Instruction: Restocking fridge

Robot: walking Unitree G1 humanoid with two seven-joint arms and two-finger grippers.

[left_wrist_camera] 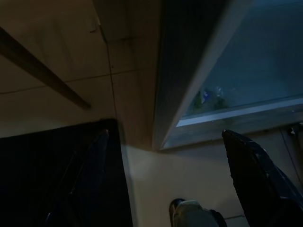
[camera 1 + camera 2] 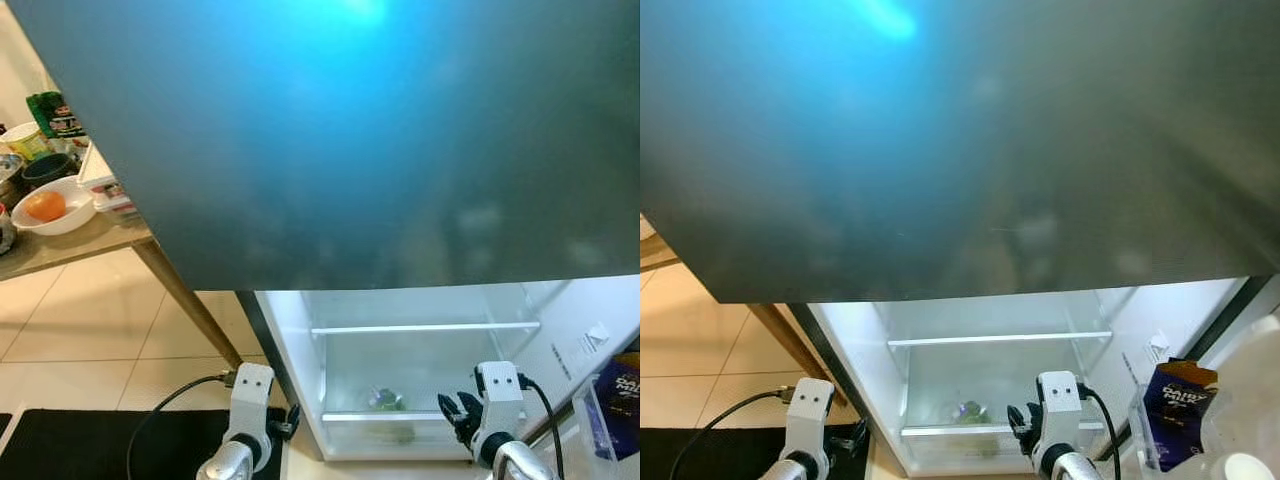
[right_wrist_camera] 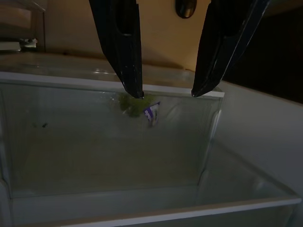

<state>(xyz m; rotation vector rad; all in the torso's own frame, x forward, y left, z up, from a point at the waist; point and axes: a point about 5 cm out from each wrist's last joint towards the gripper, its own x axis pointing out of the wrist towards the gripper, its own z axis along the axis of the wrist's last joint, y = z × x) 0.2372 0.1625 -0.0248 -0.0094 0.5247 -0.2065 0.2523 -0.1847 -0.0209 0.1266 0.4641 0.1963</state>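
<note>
The fridge's lower compartment [image 2: 420,350] stands open below a big dark grey door panel [image 2: 350,130]. A green packet with a purple label [image 2: 385,400] lies behind the clear drawer front at the bottom. My right gripper [image 3: 168,92] hangs just before that drawer, open and holding nothing; the packet [image 3: 135,104] shows past its fingertips. My left gripper [image 1: 165,135] hangs low by the fridge's left edge, open and holding nothing, over the floor. A blue Dairy Milk pack [image 2: 1175,410] stands in the door shelf on the right.
A table [image 2: 60,250] at the left carries a white bowl with an orange [image 2: 50,208], cups and packets. Its leg [image 2: 190,300] slants down close to the fridge. A black mat [image 2: 80,440] lies on the tiled floor by my left arm. A glass shelf [image 2: 425,327] crosses the fridge.
</note>
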